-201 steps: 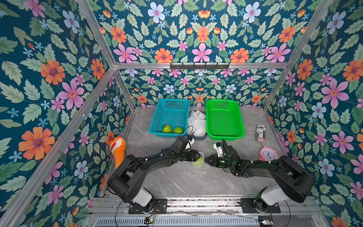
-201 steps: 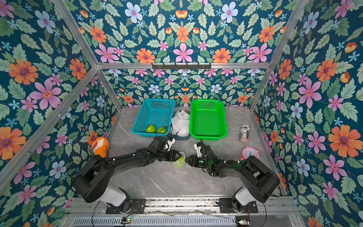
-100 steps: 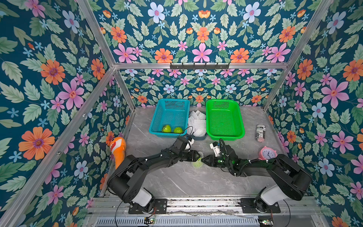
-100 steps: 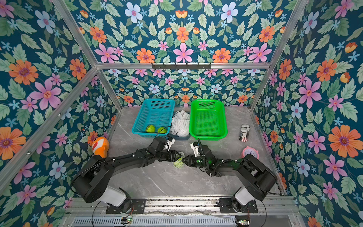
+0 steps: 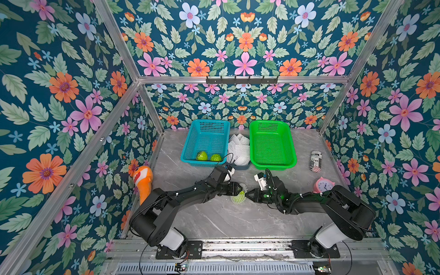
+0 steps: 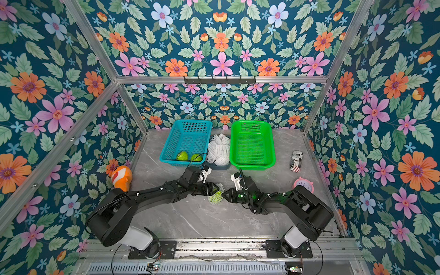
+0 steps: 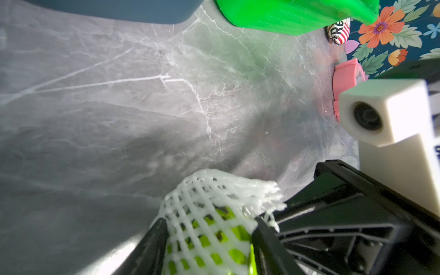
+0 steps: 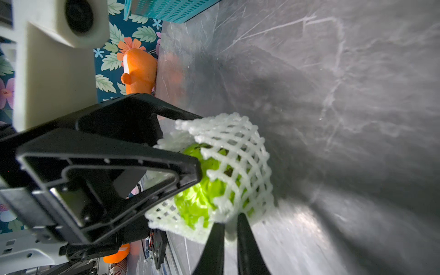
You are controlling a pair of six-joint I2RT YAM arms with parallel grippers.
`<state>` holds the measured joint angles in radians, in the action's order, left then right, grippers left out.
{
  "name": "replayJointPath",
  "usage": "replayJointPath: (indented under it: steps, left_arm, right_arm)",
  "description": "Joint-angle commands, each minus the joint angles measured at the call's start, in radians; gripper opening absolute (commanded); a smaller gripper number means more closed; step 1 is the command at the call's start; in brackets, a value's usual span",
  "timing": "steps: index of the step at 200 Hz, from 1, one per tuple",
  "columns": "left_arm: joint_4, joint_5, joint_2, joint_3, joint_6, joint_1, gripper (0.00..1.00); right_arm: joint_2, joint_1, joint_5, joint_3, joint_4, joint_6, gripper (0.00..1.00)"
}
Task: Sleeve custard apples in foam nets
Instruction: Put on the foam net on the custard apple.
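Left gripper (image 5: 238, 190), half-open, clamping netted custard apple (image 5: 238, 198) from 9 o'clock, at table (image 5: 214, 221) centre. Right gripper (image 8: 230, 220), nearly closed, pinching foam net (image 8: 240, 152) edge from 3 o'clock. Other custard apples (image 5: 202, 156) lying in blue basket (image 5: 207, 123) at 11 o'clock.

Two black robot arms (image 6: 147, 195) meet over a grey marbled tabletop (image 6: 214, 221), the left gripper (image 6: 215, 188) and right gripper (image 6: 225, 194) both at a bright green custard apple (image 6: 216, 196) wrapped in a white foam mesh net (image 6: 214, 202). Behind, two bare green custard apples (image 6: 182, 156) lie in a blue perforated plastic basket (image 6: 170, 142), beside a heap of white foam nets (image 6: 219, 150) and a green perforated plastic basket (image 6: 252, 145).
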<state>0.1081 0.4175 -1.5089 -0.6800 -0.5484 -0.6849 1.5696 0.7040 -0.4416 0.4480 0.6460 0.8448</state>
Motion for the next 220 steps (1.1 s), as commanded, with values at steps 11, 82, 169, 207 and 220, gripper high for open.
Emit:
replayJointPath:
  steps: [11,82,169,207,220]
  left_arm:
    - [0.024,-0.012,0.01,0.013,-0.011,0.002,0.59]
    - [0.048,-0.003,0.006,0.024,-0.021,0.003,0.59]
    - [0.088,0.015,0.01,0.039,-0.039,0.002,0.6]
    - [0.084,0.019,0.022,0.027,-0.039,0.002,0.66]
    - [0.079,0.02,0.024,0.018,-0.037,0.002,0.69]
  right_arm:
    - [0.0,0.002,0.008,-0.004,-0.035,-0.013,0.14]
    - [0.055,0.01,-0.003,0.04,-0.063,-0.031,0.21]
    - [0.0,0.01,0.019,0.056,-0.13,-0.053,0.33]
    - [-0.075,0.011,0.035,0.055,-0.219,-0.088,0.39]
    - [-0.077,0.01,0.035,0.052,-0.225,-0.092,0.39]
